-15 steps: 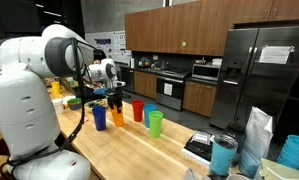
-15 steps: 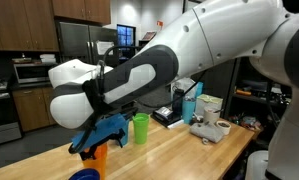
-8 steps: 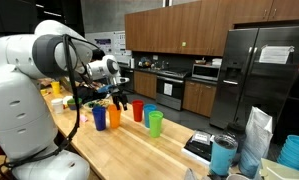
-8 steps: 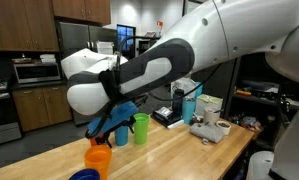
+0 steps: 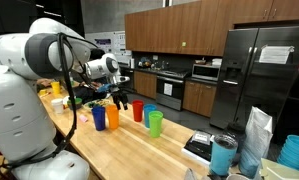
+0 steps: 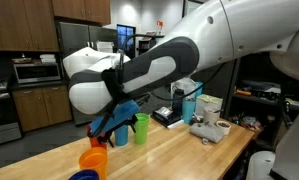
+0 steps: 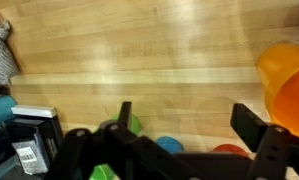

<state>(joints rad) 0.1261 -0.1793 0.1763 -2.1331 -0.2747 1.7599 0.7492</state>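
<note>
The gripper (image 7: pixel 184 118) has its two dark fingers (image 7: pixel 254 130) spread wide apart, with the tops of green, blue and red cups showing between them. It hangs over a row of plastic cups, fingers pointing down at the worktop (image 5: pixel 139 150).

Nearest to it is the orange cup (image 5: pixel 113 116). This cup stands upright on the worktop with its long axis vertical and its open mouth facing up. It is a plain, bright orange tumbler. In the wrist view its round rim shows at the right edge, just outside one finger.

In an exterior view, a blue cup (image 5: pixel 99 118) stands just beside the orange cup. A red cup (image 5: pixel 137 110) and a green cup (image 5: pixel 155 122) continue the row on the other side.

The white arm (image 5: pixel 49 50) arches up from its base, then bends forward and down, with the wrist low over the cups.
</note>
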